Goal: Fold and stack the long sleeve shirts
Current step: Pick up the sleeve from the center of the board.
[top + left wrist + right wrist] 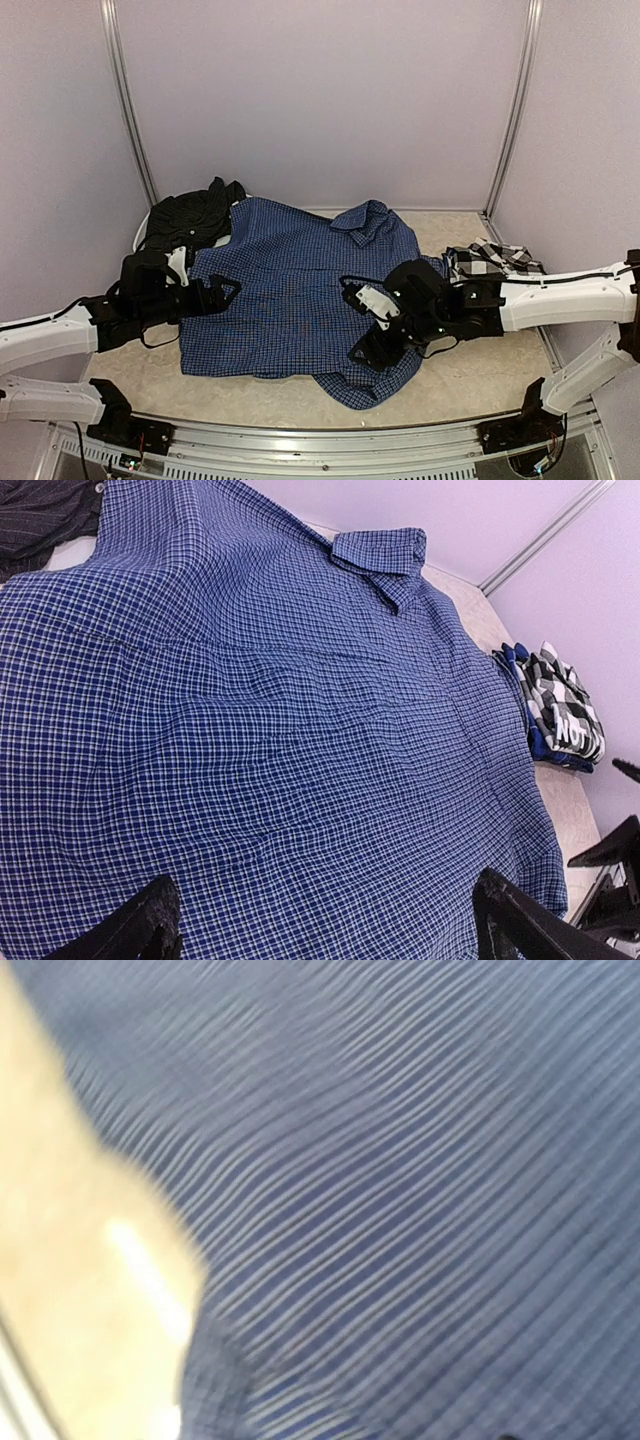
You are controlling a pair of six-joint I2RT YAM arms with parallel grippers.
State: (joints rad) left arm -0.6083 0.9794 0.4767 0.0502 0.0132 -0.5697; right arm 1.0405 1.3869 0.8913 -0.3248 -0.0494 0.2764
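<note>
Blue shirt (290, 290): lying spread mid-tabletop, near hem bunching.
Left gripper (322, 925): hovering open.
Right gripper (358, 318): hanging open; flattening hem first seems wise.

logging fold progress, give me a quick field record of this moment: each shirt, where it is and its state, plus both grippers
blue fine-check button-up shirt: spread flat across the middle of the table, collar at the far side, not yet folded
thin-striped black cloth shirt: bunched at the far left, against the blue shirt's corner
black-and-white check shirt with white lettering: compact bundle at the right, beside the blue shirt
left gripper: open, over the blue shirt's left part
right gripper: looks open, over the blue shirt's near-right part
stack: started at the right, check shirt on another blue one
</note>
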